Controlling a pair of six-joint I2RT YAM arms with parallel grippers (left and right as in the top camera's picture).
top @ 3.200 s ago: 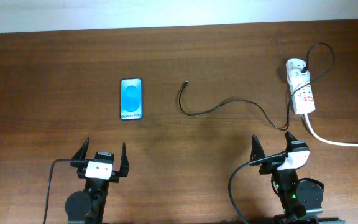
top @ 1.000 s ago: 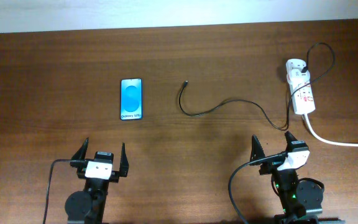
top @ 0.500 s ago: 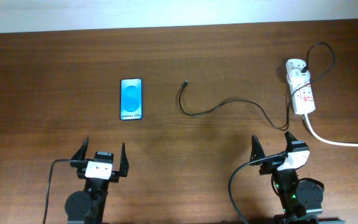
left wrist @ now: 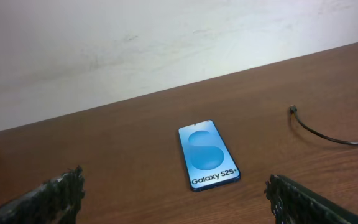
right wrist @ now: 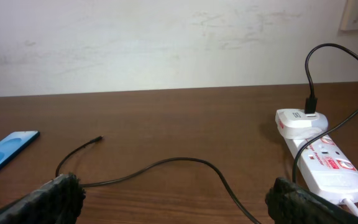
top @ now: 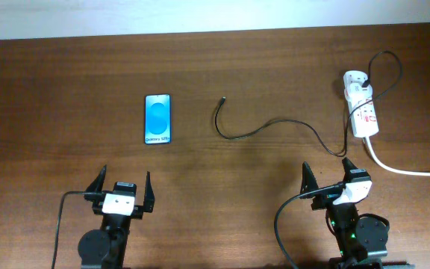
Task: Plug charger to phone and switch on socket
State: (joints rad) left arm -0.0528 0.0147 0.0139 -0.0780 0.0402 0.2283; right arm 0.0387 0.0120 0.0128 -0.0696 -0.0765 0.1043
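Observation:
The phone (top: 158,119) lies flat on the table at the left, blue screen lit; it also shows in the left wrist view (left wrist: 207,154) and at the left edge of the right wrist view (right wrist: 5,152). The black charger cable (top: 263,127) snakes across the middle, its free tip (top: 223,99) to the right of the phone. The cable also shows in the right wrist view (right wrist: 166,165). The white socket strip (top: 362,104) lies at the far right, with a white plug block (right wrist: 300,121) at its end. My left gripper (top: 122,187) and right gripper (top: 327,175) are open and empty near the front edge.
A thick white cord (top: 402,169) runs from the socket strip off the right edge. A white wall (right wrist: 166,43) stands behind the table's far edge. Bare wood lies between the grippers and the objects.

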